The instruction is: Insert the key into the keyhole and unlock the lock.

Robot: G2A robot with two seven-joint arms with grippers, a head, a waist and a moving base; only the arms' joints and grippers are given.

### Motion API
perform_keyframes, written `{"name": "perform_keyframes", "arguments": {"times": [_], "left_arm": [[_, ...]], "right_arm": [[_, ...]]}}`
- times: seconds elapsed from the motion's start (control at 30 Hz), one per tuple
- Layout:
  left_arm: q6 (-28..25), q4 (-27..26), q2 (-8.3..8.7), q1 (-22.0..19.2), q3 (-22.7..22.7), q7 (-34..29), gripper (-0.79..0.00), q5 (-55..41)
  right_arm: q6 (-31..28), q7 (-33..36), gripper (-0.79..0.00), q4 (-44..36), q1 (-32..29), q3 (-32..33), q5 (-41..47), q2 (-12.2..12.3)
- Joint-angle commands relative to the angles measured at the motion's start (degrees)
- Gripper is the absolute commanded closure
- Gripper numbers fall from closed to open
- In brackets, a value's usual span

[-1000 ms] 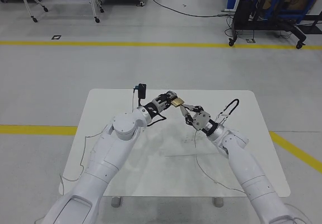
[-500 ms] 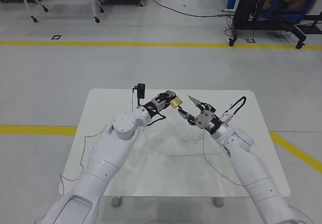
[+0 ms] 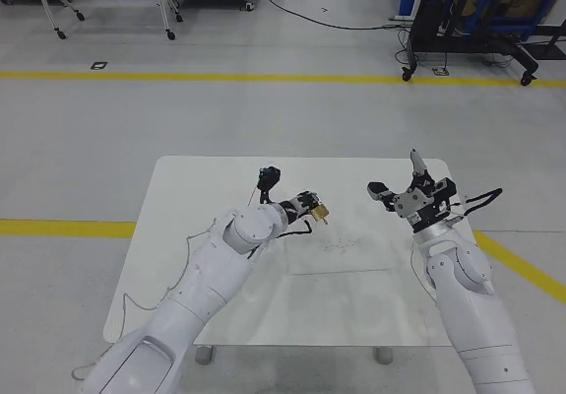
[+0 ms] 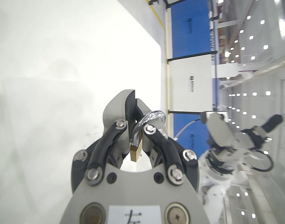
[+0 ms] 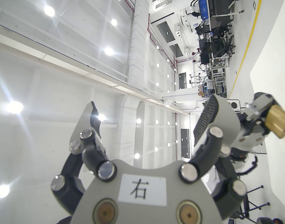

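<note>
Brass lock (image 4: 135, 152) — between ribbed left fingers (image 4: 113, 115).

The small brass padlock (image 4: 136, 151) is held between the closed pads of the left gripper (image 4: 135, 99); its brass body and silver metal shackle show. From above, the padlock (image 3: 319, 212) is too small to make out its keyhole. The right wrist view's edge cuts the padlock (image 5: 277, 121) off.
</note>
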Motion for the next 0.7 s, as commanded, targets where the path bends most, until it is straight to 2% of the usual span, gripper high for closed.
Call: {"name": "perform_keyframes", "arguments": {"times": [0.0, 0.1, 0.33, 0.37, 0.4, 0.43, 0.47, 0.5, 0.67], "left_arm": [[2.27, 1.63, -0.40, -0.87, 2.94, 2.91, 0.000, 6.81], [3.90, 3.41, -1.26, -1.46, 5.74, 5.58, 0.000, 11.51], [3.81, 7.14, -2.92, -3.24, 7.90, 2.70, 0.000, 12.39], [3.28, 7.48, -3.08, -3.41, 8.19, 2.59, -0.117, 12.82], [2.78, 7.86, -3.23, -3.54, 8.49, 2.21, -0.308, 13.22], [2.36, 8.20, -3.37, -3.69, 8.72, 1.79, -0.363, 13.56], [1.96, 8.53, -3.50, -3.84, 8.93, 1.52, -0.539, 13.95], [1.52, 8.78, -3.62, -3.92, 9.09, 1.26, -0.776, 14.23], [-1.77, 9.68, -3.91, -4.37, 10.19, -0.90, -0.785, 17.03]], "right_arm": [[-0.01, -0.02, -0.785, 0.00, 0.00, 0.00, -0.01, 0.00], [-0.01, -0.02, -0.785, 0.00, 0.00, 0.00, -0.01, 0.00], [-0.01, -0.02, -0.785, 0.00, 0.00, 0.00, -0.01, 0.00], [-0.01, -0.02, -0.785, 0.00, 0.00, 0.00, -0.01, 0.00], [-0.01, -0.02, -0.785, 0.00, 0.00, 0.00, -0.01, 0.00], [-0.01, -0.02, -0.785, 0.00, 0.00, 0.00, -0.01, 0.00], [-0.01, -0.02, -0.785, 0.00, 0.00, 0.00, -0.01, 0.00], [-0.01, -0.02, -0.785, 0.00, 0.00, 0.00, -0.01, 0.00], [-0.01, -0.02, -0.785, 0.00, 0.00, 0.00, -0.01, 0.00]]}}
